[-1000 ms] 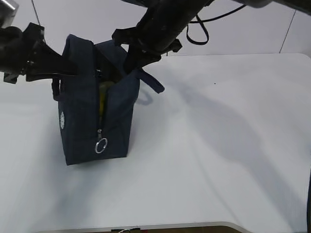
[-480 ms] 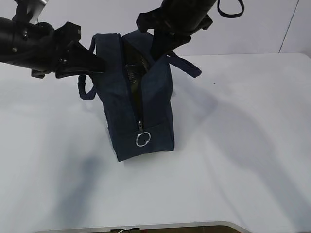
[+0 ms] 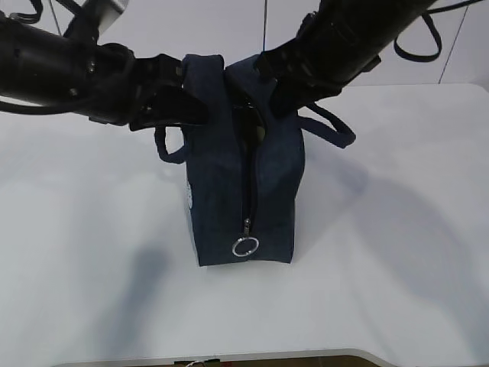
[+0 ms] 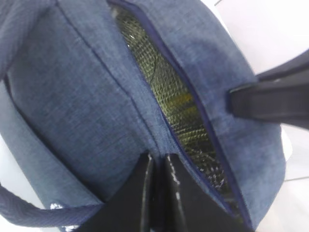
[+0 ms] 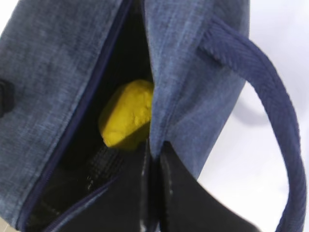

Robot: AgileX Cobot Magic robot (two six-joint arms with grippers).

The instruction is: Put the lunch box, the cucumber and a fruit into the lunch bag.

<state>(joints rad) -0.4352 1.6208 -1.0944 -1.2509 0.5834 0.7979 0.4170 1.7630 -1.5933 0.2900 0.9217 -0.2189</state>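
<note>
Inside the lunch bag [image 5: 193, 63] — the fruit [image 5: 126, 121], both grippers pinching fabric.

This looks like a lab or robot test space — not a home. A plain white table [image 3: 367, 252] fills the scene, with bare white wall panels [image 3: 229, 30] at the far side, split by thin seams. Two black robot arms reach in from far left [image 3: 69, 73] and far right [image 3: 351, 38], cables [image 3: 419, 47] looping off the right one — nothing domestic but a bag [image 3: 221, 176].
</note>
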